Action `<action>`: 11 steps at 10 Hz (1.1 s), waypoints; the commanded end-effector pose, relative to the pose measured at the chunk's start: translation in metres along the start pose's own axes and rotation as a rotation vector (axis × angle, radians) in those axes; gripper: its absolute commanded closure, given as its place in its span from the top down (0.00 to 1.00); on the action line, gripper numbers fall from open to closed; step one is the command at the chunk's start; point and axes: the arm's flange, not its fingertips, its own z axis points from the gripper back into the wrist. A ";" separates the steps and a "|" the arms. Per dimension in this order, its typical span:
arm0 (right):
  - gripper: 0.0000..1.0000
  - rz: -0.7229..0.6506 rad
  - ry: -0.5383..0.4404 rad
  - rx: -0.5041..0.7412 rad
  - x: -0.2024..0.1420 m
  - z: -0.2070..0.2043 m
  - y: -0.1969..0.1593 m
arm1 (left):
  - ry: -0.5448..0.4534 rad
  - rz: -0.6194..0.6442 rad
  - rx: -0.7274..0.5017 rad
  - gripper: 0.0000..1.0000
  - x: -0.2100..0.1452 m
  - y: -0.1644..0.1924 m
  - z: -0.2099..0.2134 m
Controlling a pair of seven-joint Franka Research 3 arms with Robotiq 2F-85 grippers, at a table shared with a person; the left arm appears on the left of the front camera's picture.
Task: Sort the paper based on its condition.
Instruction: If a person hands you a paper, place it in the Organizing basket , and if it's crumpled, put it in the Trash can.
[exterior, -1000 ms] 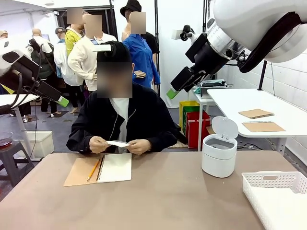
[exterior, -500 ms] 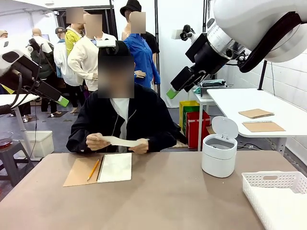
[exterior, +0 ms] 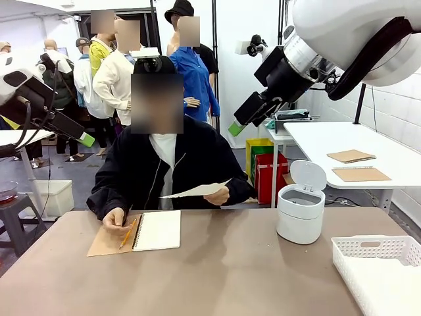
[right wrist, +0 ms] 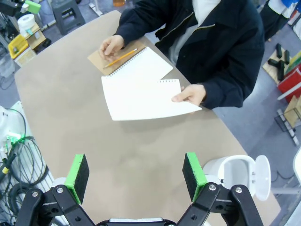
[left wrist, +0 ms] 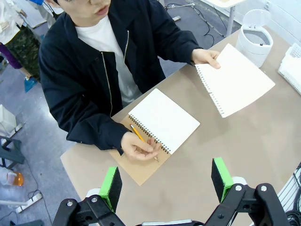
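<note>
The paper [exterior: 197, 191] is held flat above the worktop [exterior: 230, 276], pinched at one edge by the person's hand [exterior: 218, 195], between notebook [exterior: 158, 229] and bin [exterior: 300, 212]. Left claw [left wrist: 165, 165] and right claw [right wrist: 135, 157] both stand open, well above the worktop. The sheet appears smooth, so the tray [exterior: 368, 245] seems its likely place. Recommended: approach the free edge away from the fingers, close gently, and keep the sheet level.
</note>
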 end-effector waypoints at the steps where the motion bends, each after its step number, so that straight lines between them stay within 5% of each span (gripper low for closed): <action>1: 1.00 -0.002 0.003 0.003 0.000 -0.001 -0.001 | -0.007 0.001 0.004 1.00 0.000 0.001 0.001; 11: 1.00 -0.002 0.003 0.003 0.000 -0.001 -0.001 | -0.007 0.001 0.004 1.00 0.000 0.001 0.001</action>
